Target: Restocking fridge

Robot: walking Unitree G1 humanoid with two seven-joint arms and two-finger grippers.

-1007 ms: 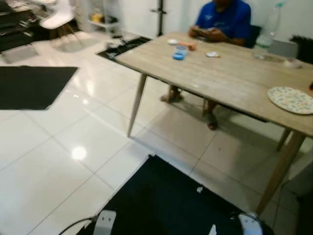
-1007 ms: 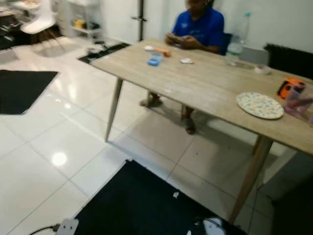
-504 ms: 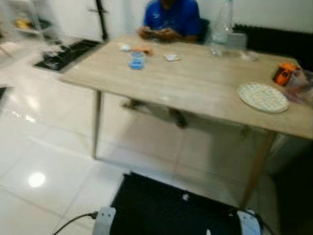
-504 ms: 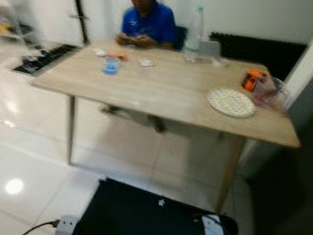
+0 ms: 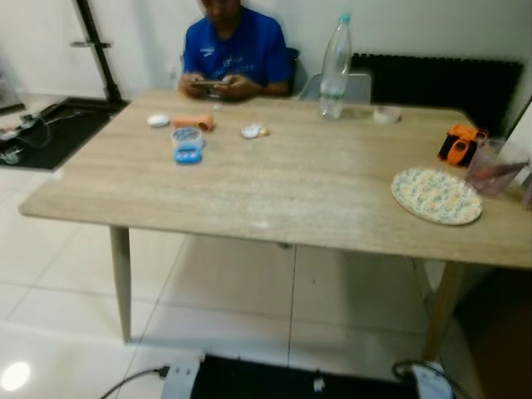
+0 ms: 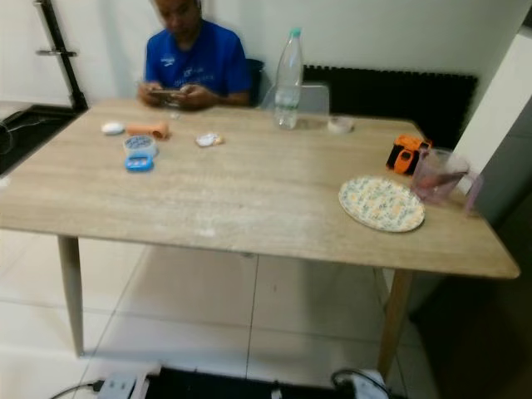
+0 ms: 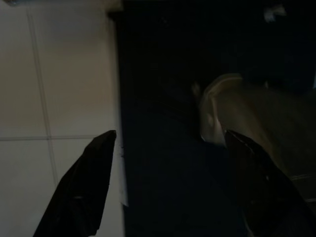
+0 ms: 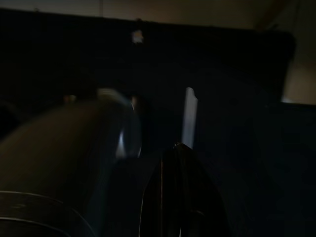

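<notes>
- A wooden table [image 6: 249, 199] stands squarely before the robot, with a person in a blue shirt [image 6: 195, 62] seated at its far side, looking down at a phone.
- A clear water bottle [image 6: 288, 79], the likeliest item for the fridge, stands upright near the table's far edge, just beside the person; whether it is the item to be restocked cannot be told.
- Toward the right end lie a patterned plate [image 6: 381, 204], an orange object [image 6: 405, 155] and a clear plastic jug [image 6: 438, 175]; small items, among them a blue one [image 6: 140, 158], sit at the left near the person.
- The left gripper [image 7: 165, 163] hangs low over white tile and a dark mat, its two black fingers [image 7: 84, 187] spread wide with nothing between them.
- The right gripper [image 8: 180, 190] is moving in deep shade; its fingers look pressed together and empty, though the darkness leaves some doubt.
- No fridge can be made out with any certainty; a pale panel at the far right edge is too partial to name.
- By these pictures the job has barely begun: nothing is picked up, nothing stowed. Reaching the table, taking an item and carrying it to the fridge all remain.
</notes>
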